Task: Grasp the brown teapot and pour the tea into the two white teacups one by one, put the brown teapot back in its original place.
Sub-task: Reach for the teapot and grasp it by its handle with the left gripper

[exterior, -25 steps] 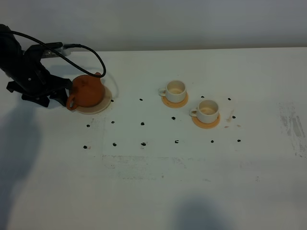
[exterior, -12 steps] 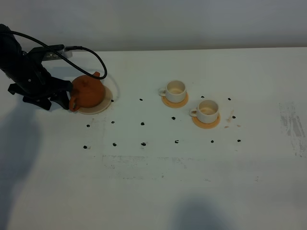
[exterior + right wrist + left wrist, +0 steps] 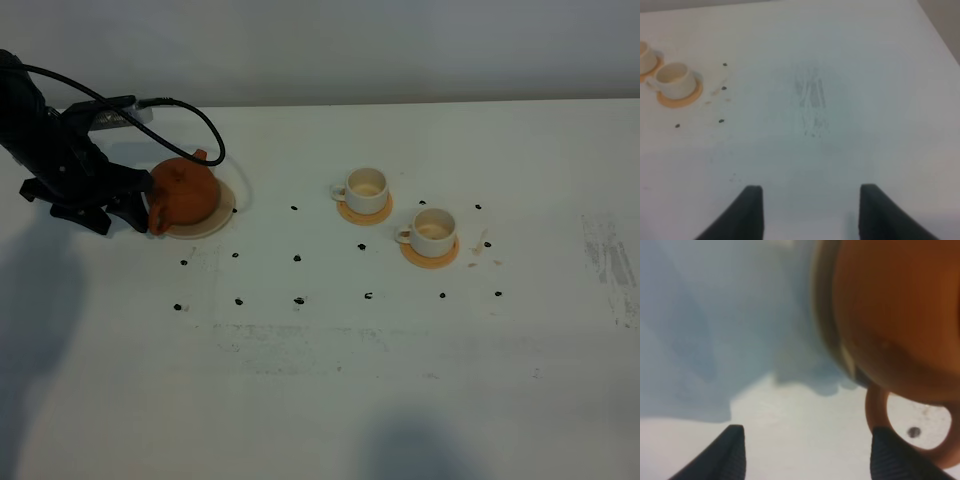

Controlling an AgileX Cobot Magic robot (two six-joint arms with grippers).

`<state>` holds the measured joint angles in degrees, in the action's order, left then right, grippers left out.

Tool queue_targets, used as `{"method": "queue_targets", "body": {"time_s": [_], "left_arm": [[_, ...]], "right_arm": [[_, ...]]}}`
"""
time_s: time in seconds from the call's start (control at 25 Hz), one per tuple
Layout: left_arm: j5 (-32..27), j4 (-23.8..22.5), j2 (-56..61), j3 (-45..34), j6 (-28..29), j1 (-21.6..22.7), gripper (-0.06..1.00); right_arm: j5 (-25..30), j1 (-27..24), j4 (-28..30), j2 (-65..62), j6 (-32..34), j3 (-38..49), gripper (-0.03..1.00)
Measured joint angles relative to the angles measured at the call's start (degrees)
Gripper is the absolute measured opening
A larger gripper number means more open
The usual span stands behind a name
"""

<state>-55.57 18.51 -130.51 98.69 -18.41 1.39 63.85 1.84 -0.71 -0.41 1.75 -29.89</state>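
brown teapot [image 3: 185, 192] upright on disc [image 3: 216, 222] | spout→rear, handle→front-left by L gripper [image 3: 807, 442] | jaws apart; R gripper [image 3: 810, 215] same

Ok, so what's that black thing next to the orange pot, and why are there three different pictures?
The black thing is a robot arm. Its tip is the left gripper, a claw with two fingers. The big picture comes from a camera up high, looking down on the white table. The other two come from small cameras on the robot's wrists, so dark fingertips poke into them. The left gripper is right by the brown teapot's handle, open and holding nothing. The teapot rests on a pale round disc. Further right stand two white teacups, each on an orange coaster. The right gripper is open too, above the table. Little black dots mark the table.
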Motion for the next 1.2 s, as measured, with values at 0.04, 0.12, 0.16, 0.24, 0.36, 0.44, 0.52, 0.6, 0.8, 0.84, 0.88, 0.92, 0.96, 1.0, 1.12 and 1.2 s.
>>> {"method": "queue_targets", "body": {"time_s": [0.04,0.12,0.16,0.24,0.36,0.44,0.52,0.6,0.8,0.84,0.88,0.92,0.96,1.0,1.12,1.2], "left_arm": [[-0.1,0.4,0.0,0.0,0.0,0.0,0.51],[-0.2,0.8,0.0,0.0,-0.1,0.0,0.51],[-0.2,1.0,0.0,0.0,-0.1,0.0,0.51],[-0.3,1.7,0.0,0.0,-0.5,0.0,0.51],[-0.5,3.0,0.0,0.0,-1.1,0.0,0.51],[-0.7,3.4,0.0,0.0,-1.3,0.0,0.51],[-1.2,3.4,0.0,0.0,-1.7,0.0,0.51],[-2.8,2.5,0.0,0.0,-2.1,0.0,0.51],[-7.4,-4.0,0.2,0.0,-2.4,0.1,0.51],[-7.6,-5.4,0.5,0.0,-2.5,0.2,0.51],[-7.4,-6.4,1.0,0.0,-2.6,0.4,0.51],[-7.1,-7.1,1.8,0.0,-2.7,0.6,0.51],[-6.4,-8.1,3.0,0.0,-2.9,0.8,0.51],[-5.7,-9.3,4.6,0.0,-3.0,0.9,0.51],[-4.0,-11.3,9.8,0.0,-3.2,0.8,0.51],[-3.2,-12.3,13.3,0.0,-3.7,0.0,0.51]], "right_arm": [[0.0,0.0,0.0,0.0,0.0,0.0,0.42],[0.0,0.0,0.0,0.0,0.0,0.0,0.42],[0.0,0.0,0.0,0.0,0.0,0.0,0.42],[0.0,0.0,0.0,0.0,0.0,0.0,0.42],[0.0,0.0,0.0,0.0,0.0,0.0,0.42],[0.0,0.0,0.0,0.0,0.0,0.0,0.42],[0.0,0.0,0.0,0.0,0.0,0.0,0.42],[0.0,0.0,0.0,0.0,0.0,0.0,0.42],[0.0,0.0,0.0,0.0,0.0,0.0,0.42],[0.0,0.0,0.0,0.0,0.0,0.0,0.42],[0.0,0.0,0.0,0.0,0.0,0.0,0.42],[0.0,0.0,0.0,0.0,0.0,0.0,0.42],[0.0,0.0,0.0,0.0,0.0,0.0,0.42],[0.0,0.0,0.0,0.0,0.0,0.0,0.42],[0.0,0.0,0.0,0.0,0.0,0.0,0.42],[0.0,0.0,0.0,0.0,0.0,0.0,0.42]]}}
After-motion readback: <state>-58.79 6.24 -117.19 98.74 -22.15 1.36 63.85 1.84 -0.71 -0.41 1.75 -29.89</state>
